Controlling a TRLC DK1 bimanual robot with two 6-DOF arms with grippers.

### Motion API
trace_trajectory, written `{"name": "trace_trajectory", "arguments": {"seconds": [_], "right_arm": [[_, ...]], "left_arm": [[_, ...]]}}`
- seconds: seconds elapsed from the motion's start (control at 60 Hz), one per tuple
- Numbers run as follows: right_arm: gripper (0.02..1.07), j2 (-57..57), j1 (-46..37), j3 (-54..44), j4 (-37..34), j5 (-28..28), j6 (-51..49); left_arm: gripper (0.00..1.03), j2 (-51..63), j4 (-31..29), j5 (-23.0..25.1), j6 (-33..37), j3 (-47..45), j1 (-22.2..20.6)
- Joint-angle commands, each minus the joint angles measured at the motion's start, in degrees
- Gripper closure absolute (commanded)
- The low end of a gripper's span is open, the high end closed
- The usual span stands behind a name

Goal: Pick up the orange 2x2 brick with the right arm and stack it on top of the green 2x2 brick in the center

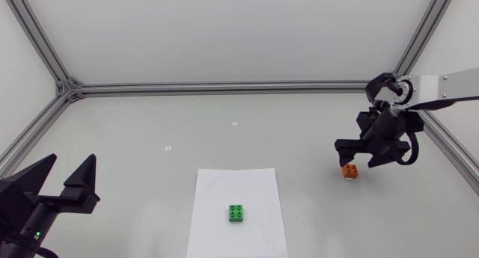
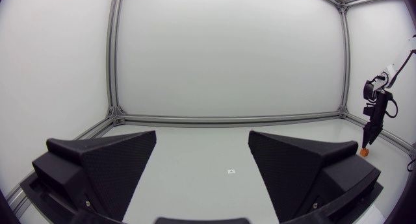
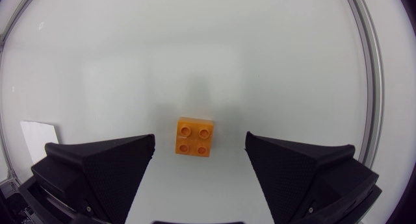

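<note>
Two arms, only the right with a brick to mind: the right gripper [image 1: 358, 155] hangs over the orange brick [image 1: 349, 170] at the right side of the table [image 1: 150, 123], its arm entering from the right edge in the head view. Its fingers stand wide apart. In the right wrist view the orange brick [image 3: 194, 137] lies studs up on the bare table, framed in the gap of the right gripper [image 3: 200, 146], with clear space between it and either finger [image 3: 104, 165]. Nothing is clamped.

Well apart from it, the green brick [image 1: 237, 213] sits studs up on a white sheet [image 1: 224, 187] in the middle of the table, nearer the front edge. A corner of the sheet [image 3: 39, 132] shows beside one finger in the right wrist view.

At the front left the left gripper [image 1: 72, 168] is also spread open and holds nothing. The left wrist view looks across the table between the fingers of the left gripper [image 2: 203, 136], with the orange brick [image 2: 364, 150] small in the distance under the right arm [image 2: 376, 110].

Small white marks [image 1: 234, 124] dot the table behind the sheet, one [image 1: 168, 148] nearer the left; another mark [image 2: 230, 171] shows ahead of the left gripper.
</note>
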Motion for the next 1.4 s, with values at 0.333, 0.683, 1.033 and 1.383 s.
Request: {"name": "trace_trajectory", "arguments": {"seconds": [0.333, 0.683, 1.033, 1.383], "right_arm": [[0.18, 4.13, 0.62, -1.2, 1.92, 0.74, 3.46], [0.33, 5.27, 1.06, -0.58, 2.27, 0.03, 3.9], [0.45, 5.19, 1.33, -0.93, 2.8, -0.32, 4.08], [0.52, 4.13, 1.41, -1.99, 2.98, -0.4, 4.26]], "left_arm": [[0.04, -0.45, -0.84, 0.23, 0.73, -2.35, 0.22], [0.04, -0.45, -0.84, 0.23, 0.73, -2.35, 0.22], [0.04, -0.45, -0.84, 0.23, 0.73, -2.35, 0.22], [0.04, -0.45, -0.84, 0.23, 0.73, -2.35, 0.22]]}}
